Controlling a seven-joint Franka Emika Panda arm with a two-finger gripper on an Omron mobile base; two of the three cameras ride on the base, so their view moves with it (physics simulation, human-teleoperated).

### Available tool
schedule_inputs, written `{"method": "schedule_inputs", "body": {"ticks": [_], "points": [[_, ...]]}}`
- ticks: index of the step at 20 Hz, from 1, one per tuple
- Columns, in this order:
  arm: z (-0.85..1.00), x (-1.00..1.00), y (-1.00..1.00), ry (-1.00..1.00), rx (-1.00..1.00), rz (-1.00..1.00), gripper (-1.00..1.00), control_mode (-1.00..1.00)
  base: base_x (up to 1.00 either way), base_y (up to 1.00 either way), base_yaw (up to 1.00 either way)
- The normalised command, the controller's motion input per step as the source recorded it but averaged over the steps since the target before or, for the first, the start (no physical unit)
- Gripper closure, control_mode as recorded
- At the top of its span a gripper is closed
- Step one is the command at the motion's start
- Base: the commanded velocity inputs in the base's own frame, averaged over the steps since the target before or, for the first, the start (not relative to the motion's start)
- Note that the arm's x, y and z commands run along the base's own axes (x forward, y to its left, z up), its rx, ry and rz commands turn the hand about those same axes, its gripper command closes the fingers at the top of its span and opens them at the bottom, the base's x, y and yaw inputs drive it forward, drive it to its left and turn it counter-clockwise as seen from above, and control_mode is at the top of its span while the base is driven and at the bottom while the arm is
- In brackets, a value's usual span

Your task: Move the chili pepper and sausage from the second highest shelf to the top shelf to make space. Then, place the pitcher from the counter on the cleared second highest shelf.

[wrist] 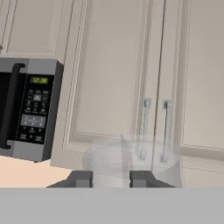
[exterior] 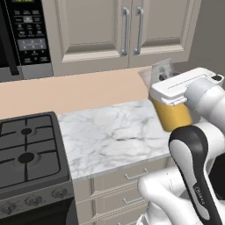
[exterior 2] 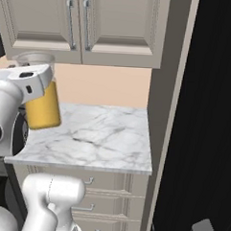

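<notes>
Above the marble counter (exterior: 110,132), beside the stove (exterior: 26,154), the gripper (wrist: 110,178) clamps the juice-filled pitcher (exterior: 172,112) aloft below beige cabinets (exterior: 118,30).

- Light reads flat and even across all my feeds, rendered look, no visible lamp or clear direction.
- Counter (exterior: 114,132) bright w/ crisp grey veins, no glare on it.
- Shadows faint; only soft shading under the cabinet doors (exterior 2: 112,26).
- Fridge side (exterior 2: 208,117) nearly pure black, no detail I can read.
- Pitcher (wrist: 131,159) rim in hand view is a pale see-thru smear, edges hard to trace.
- Microwave (wrist: 33,109) keypad text too small/soft to read.
- No motion blur, no edge distortion I can spot.
</notes>
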Motion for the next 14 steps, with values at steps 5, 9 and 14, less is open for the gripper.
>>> {"method": "schedule_inputs", "body": {"ticks": [5,9,14], "points": [[0.00,0.04,0.00,0.00,0.00,-0.01,1.00,-1.00,0.00,0.00,0.00],[0.00,0.00,0.00,0.00,0.00,0.00,1.00,-1.00,0.00,0.00,0.00],[0.00,0.00,0.00,0.00,0.00,0.00,1.00,-1.00,0.00,0.00,0.00]]}}
